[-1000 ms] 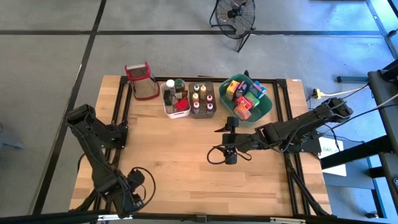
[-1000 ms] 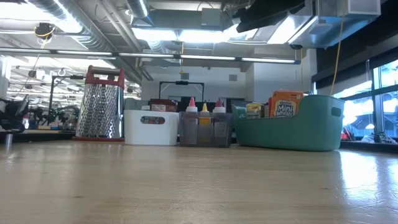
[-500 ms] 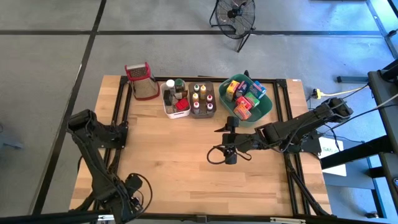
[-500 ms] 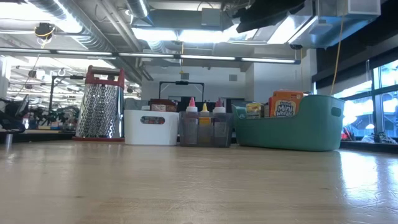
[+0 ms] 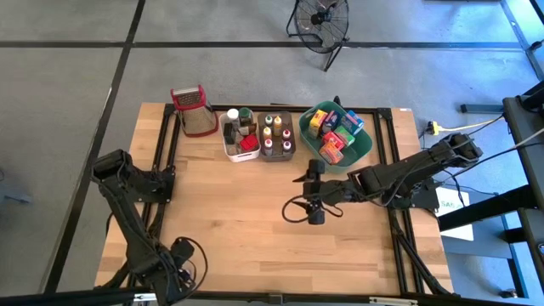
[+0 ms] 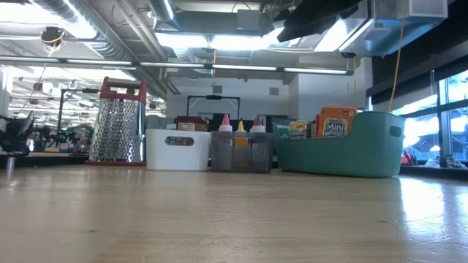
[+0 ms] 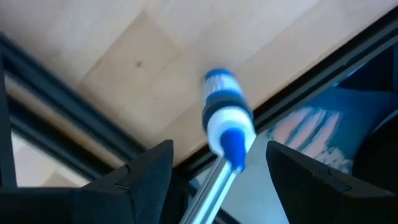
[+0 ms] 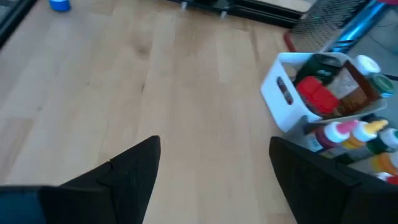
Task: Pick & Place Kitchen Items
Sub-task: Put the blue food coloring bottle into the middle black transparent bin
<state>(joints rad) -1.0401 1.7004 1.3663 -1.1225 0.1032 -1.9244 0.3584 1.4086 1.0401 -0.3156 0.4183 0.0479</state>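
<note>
The kitchen items stand in three bins at the table's far edge: jars in a white bin (image 5: 239, 136), squeeze bottles (image 6: 240, 131) in a brownish bin (image 5: 276, 139), colourful boxes in a teal bin (image 5: 340, 136). My left gripper (image 5: 174, 265) hangs open, pointing down, over the near left corner. Its wrist view shows a blurred white-and-blue thing (image 7: 225, 118) below it, between the fingers (image 7: 149, 174) by the table's edge; whether they touch it I cannot tell. My right gripper (image 5: 308, 197) is open above the table's middle, slanting down, nothing between its fingers (image 8: 134, 165).
A steel box grater with a red handle (image 5: 194, 110) stands left of the white bin. A small blue thing (image 8: 59, 4) shows near the table's left side. Black frame rails (image 7: 74, 118) run along the table's edges. Bare wood (image 5: 229, 212) lies between the arms.
My left gripper has sunk a little toward the table's near left corner, still open. The right arm and the bins have kept still.
</note>
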